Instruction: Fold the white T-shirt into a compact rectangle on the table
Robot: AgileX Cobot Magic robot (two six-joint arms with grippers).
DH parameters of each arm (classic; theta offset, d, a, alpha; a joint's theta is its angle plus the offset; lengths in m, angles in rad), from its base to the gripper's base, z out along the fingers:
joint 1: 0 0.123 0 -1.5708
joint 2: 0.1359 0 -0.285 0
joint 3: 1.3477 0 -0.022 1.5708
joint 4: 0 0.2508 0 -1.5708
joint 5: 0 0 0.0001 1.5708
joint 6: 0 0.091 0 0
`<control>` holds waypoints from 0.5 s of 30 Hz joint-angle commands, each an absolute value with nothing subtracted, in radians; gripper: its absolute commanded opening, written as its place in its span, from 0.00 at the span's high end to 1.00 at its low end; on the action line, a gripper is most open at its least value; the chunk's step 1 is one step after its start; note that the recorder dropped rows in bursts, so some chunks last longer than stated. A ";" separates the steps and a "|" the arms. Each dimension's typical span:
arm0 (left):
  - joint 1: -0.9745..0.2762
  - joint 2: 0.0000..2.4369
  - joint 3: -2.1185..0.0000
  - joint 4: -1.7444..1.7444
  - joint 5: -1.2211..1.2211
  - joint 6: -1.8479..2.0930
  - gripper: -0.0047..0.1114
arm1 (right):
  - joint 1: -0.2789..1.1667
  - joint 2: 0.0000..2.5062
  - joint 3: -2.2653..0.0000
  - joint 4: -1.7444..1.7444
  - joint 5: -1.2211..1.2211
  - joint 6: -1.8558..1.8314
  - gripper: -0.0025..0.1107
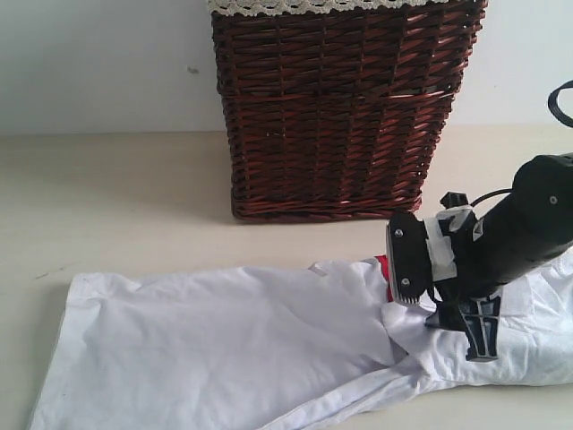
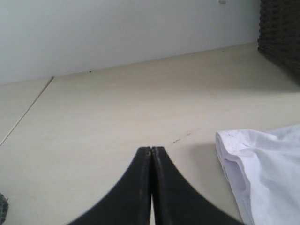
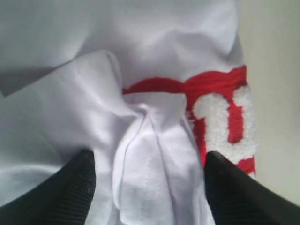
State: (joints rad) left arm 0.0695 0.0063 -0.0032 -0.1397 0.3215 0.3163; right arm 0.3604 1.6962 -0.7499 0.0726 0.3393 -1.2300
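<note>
Across the front of the worktop (image 1: pixel 116 206) the white T-shirt (image 1: pixel 224 349) lies spread long, partly folded over itself, with its hem end at the left and a rumpled end under the right arm. Right hand (image 3: pixel 149 185) sits low over that end with its fingers wide, straddling a bunched ridge of cloth beside the red patch (image 3: pixel 220 89). Nothing looks pinched, though contact at the pads is hard to judge. That placement probably suits gathering this end to fold it inward. Left hand (image 2: pixel 151 154) is closed tight, holds nothing, and hovers over bare worktop near the shirt's hem, likely parked out of the way. Behind the shirt stands a dark wicker basket (image 1: pixel 340 116) with lace trim (image 1: pixel 313 5). Its inside is out of frame, so contents unknown.
</note>
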 commanded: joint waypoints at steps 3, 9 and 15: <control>0.069 0.000 0.000 -0.143 0.313 0.317 0.95 | 0.355 1.606 -0.758 0.073 0.297 -1.153 0.40; 0.069 0.000 0.000 -0.143 0.313 0.317 0.95 | 0.355 1.445 -0.758 0.075 0.236 -1.144 0.40; 0.069 0.000 0.000 -0.143 0.313 0.317 0.95 | 0.353 1.445 -0.758 0.095 0.389 -0.939 0.48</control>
